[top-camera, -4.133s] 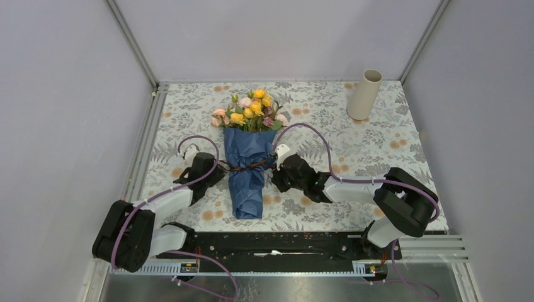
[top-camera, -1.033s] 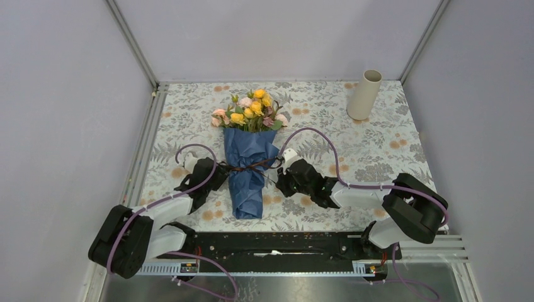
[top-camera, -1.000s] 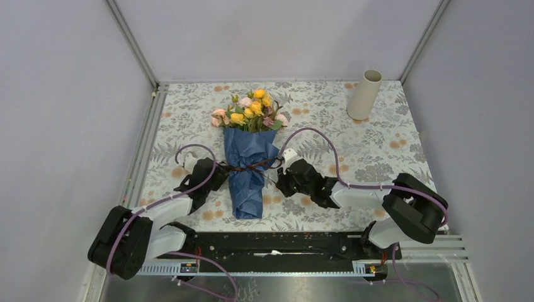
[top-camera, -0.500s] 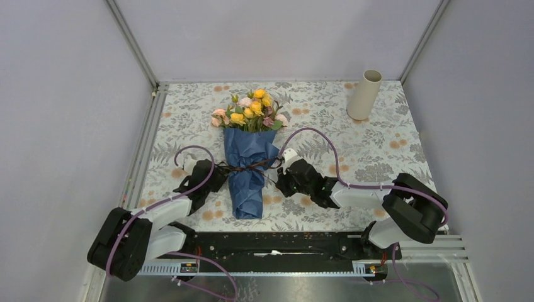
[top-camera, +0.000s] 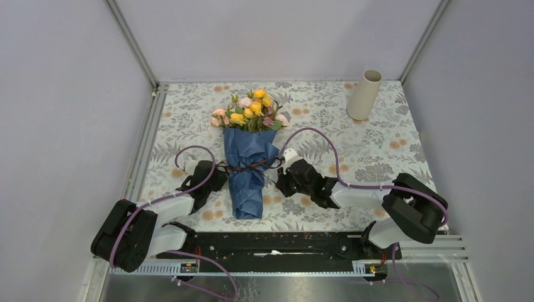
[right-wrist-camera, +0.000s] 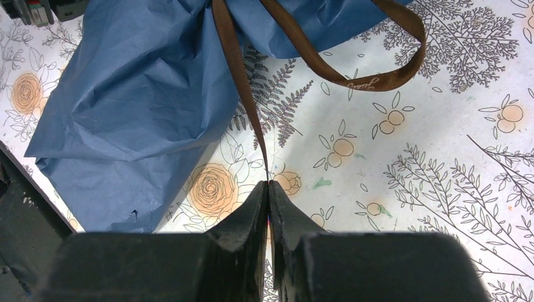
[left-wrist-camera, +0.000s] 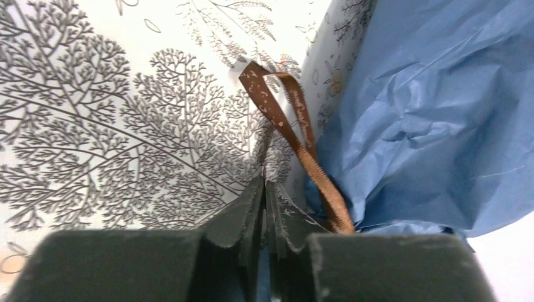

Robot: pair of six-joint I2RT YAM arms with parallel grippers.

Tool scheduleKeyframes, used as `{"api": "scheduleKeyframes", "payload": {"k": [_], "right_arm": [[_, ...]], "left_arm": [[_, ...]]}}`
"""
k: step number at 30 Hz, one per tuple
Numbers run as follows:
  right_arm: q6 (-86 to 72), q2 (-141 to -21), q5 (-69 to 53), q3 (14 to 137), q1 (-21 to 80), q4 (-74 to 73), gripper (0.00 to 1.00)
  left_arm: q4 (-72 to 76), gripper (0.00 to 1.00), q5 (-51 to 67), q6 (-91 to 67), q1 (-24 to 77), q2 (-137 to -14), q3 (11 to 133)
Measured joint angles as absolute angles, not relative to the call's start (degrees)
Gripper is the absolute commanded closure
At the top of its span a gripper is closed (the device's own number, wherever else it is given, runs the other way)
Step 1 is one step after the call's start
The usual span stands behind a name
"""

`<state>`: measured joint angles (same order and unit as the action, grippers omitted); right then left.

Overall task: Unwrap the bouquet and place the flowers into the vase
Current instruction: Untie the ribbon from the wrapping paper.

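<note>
The bouquet (top-camera: 247, 157) lies on the table in crinkled blue paper (left-wrist-camera: 428, 113), its flowers (top-camera: 250, 110) pointing away from me. A brown ribbon (top-camera: 250, 167) is tied round its waist. My left gripper (top-camera: 218, 173) sits at the wrap's left side; in the left wrist view its jaws (left-wrist-camera: 264, 182) are closing on a thin ribbon tail seen edge-on, with a ribbon loop (left-wrist-camera: 302, 145) beside them. My right gripper (top-camera: 278, 178) is at the wrap's right side, shut (right-wrist-camera: 269, 184) on a taut ribbon tail (right-wrist-camera: 242, 82). The beige vase (top-camera: 364, 94) stands upright at the far right.
A floral-print cloth (top-camera: 352, 151) covers the table. Grey walls with metal rails close in the left, right and back. The arm bases and a black bar (top-camera: 277, 242) run along the near edge. A loose ribbon loop (right-wrist-camera: 378, 78) lies on the cloth.
My left gripper's jaws are closing beside the wrap's left side. The right gripper keeps its hold and has not moved. The bouquet lies as before.
</note>
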<state>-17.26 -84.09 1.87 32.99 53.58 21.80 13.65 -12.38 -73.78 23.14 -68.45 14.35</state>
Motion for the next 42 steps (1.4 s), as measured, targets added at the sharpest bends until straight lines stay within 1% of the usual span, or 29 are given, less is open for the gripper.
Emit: {"api": "scheduleKeyframes", "payload": {"k": [1, 2, 8, 16, 42], "right_arm": [[-17.28, -84.09, 1.87, 32.93, 53.58, 21.96, 0.91], [-17.3, -84.09, 1.87, 32.84, 53.58, 22.13, 0.92], [-17.67, -84.09, 2.79, 31.79, 53.58, 23.09, 0.95], [-17.87, -84.07, 5.63, 30.76, 53.58, 23.33, 0.97], [-18.48, -77.87, 14.15, 28.23, 53.63, 21.71, 1.0]], "left_arm": [[13.52, 0.98, -12.51, -73.67, 23.16, -68.38, 14.15], [13.32, 1.0, -12.71, -73.6, 23.16, -68.23, 13.89], [11.57, 1.0, -14.2, -73.28, 23.27, -65.6, 13.19], [6.63, 1.0, -16.86, -71.81, 23.27, -58.85, 13.08], [0.27, 1.0, -18.68, -69.41, 22.96, -54.28, 12.93]]}}
